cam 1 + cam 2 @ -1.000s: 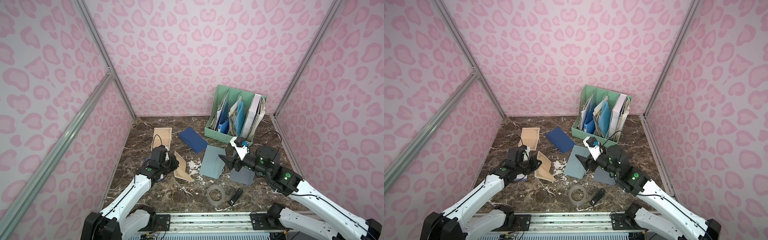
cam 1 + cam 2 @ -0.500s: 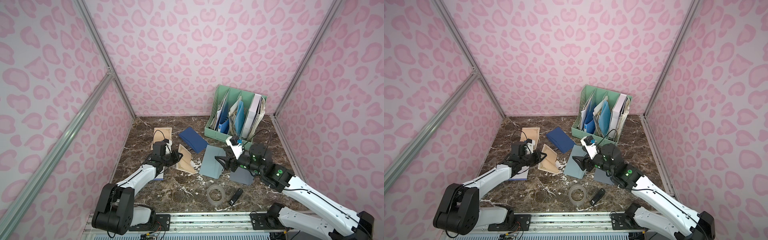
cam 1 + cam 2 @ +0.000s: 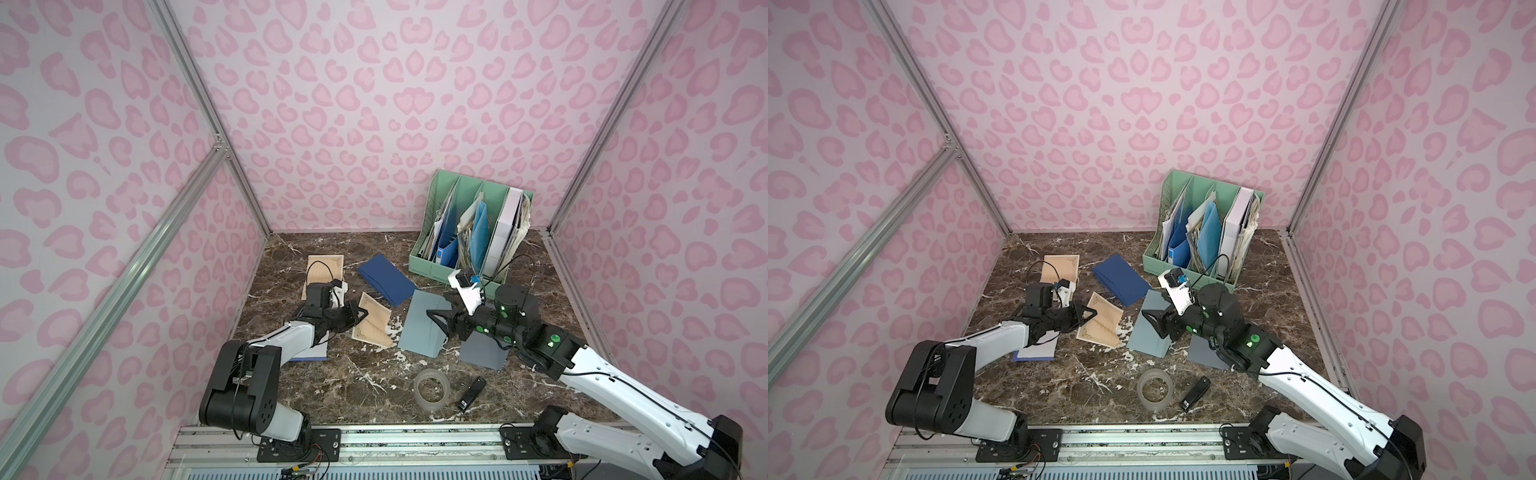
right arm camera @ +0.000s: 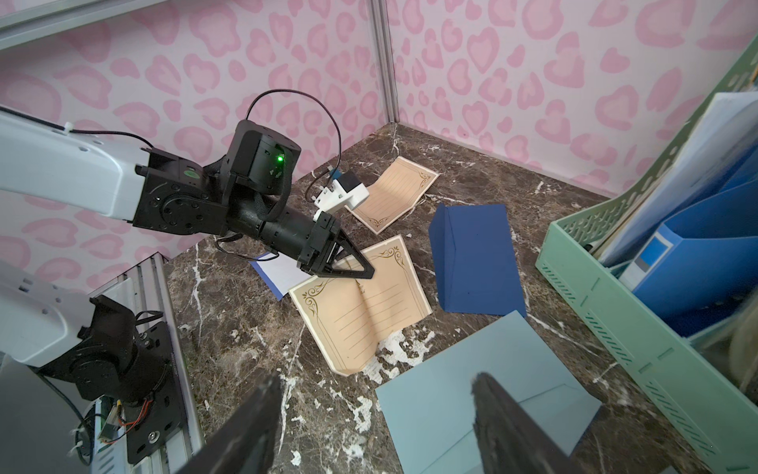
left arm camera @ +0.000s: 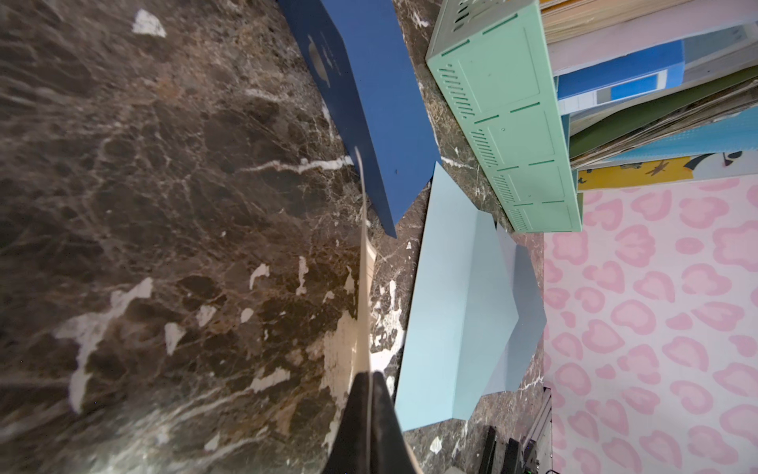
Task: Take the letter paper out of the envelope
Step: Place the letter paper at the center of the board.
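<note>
The letter paper [image 3: 374, 326] [image 3: 1100, 323] [image 4: 361, 312] is a beige sheet with an ornate border, creased down the middle. It is held up off the marble left of the light blue-grey envelope [image 3: 419, 332] [image 3: 1146, 334] [image 4: 471, 402] and apart from it. My left gripper [image 3: 360, 313] [image 3: 1090, 312] [image 4: 361, 273] [image 5: 369, 377] is shut on the paper's near-left edge, which shows edge-on [image 5: 363, 287] in the left wrist view. The right gripper [image 3: 438, 323] [image 3: 1154, 322] [image 4: 377, 379] stands open high above the envelope, holding nothing.
A dark blue envelope [image 3: 386, 279] and a second beige sheet [image 3: 325, 272] lie further back. The green file organiser [image 3: 432, 270] stands at the back right. A darker grey envelope [image 3: 484, 353], a tape roll [image 3: 431, 388] and a black stick [image 3: 471, 392] lie nearer the front.
My left arm has stretched to the right and lower, carrying the letter paper's edge with it. The right gripper has crept a little left over the envelope, still open.
</note>
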Motion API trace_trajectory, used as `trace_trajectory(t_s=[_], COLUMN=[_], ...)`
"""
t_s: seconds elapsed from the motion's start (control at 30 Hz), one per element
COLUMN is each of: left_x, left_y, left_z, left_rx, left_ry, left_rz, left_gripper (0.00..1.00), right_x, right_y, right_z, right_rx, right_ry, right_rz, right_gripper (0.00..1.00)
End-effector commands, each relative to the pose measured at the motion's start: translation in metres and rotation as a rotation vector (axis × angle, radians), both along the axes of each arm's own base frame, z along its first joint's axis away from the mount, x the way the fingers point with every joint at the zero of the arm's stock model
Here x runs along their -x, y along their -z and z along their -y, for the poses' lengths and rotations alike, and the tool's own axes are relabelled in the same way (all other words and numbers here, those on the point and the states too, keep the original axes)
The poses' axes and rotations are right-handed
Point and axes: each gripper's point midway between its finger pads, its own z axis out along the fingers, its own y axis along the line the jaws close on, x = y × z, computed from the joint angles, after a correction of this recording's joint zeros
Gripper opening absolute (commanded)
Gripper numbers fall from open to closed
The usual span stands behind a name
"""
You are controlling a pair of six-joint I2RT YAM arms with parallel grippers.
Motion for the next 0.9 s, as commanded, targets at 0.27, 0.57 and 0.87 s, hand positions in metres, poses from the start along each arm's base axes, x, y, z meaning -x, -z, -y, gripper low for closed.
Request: trace_trajectory(t_s=[0.27,0.57,0.87], left_x=[0.011,0.024,0.051], left_y=[0.025,0.038,0.037], left_z=[-0.010,-0.023,-0.050], left_rx=[-0.096,-0.173,-0.311], left_ry=[0.015,-0.014,-0.108], left_rz=[-0.073,-0.139,-0.197], left_gripper=[0.17,0.47,0.73], right_x=[-0.002,-0.005,-0.010], right_y=[-0.003,0.000,0.002], right_z=[-0.003,0.002,0.007], right_rx=[-0.014,-0.011,-0.023], right_ry=[-0.002,0.012,0.026], right_rz=[-0.003,0.002,-0.001], right_gripper=[0.74,0.75,0.75])
